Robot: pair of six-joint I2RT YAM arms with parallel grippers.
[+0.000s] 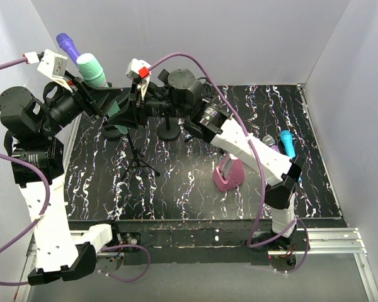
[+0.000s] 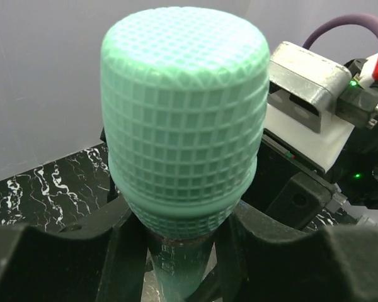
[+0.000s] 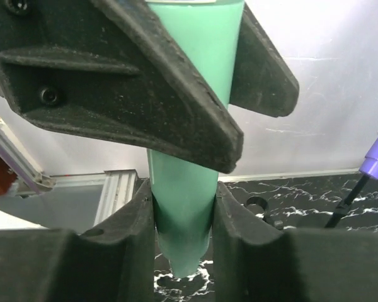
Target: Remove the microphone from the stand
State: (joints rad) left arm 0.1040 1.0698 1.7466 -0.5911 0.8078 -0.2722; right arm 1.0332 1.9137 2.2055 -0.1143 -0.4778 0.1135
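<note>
1. Top external view: the green microphone (image 1: 91, 68) is held up at the far left of the table (image 1: 176, 189), head uppermost and well above the marbled surface. A purple microphone (image 1: 67, 44) is just behind it.
2. Seen from the left wrist, the left gripper (image 2: 179, 251) is clamped on the green microphone's body just under the mesh head, one finger on each side.
3. Seen from the right wrist, the right gripper (image 3: 183, 217) is closed on the handle lower down. Its fingers (image 3: 132, 239) lie against both sides, below the left gripper's fingers (image 3: 145, 94).
4. The handle's tapered tip pokes out beneath the right gripper and hangs free over the table.
5. A tripod stand (image 1: 138, 160) rests on the table just below the two grippers. Whether its top touches the green microphone cannot be told.
6. A pink holder-like object stands just right of mid-table and a blue microphone (image 1: 287, 143) lies near the right edge, both well apart from the grippers.
</note>
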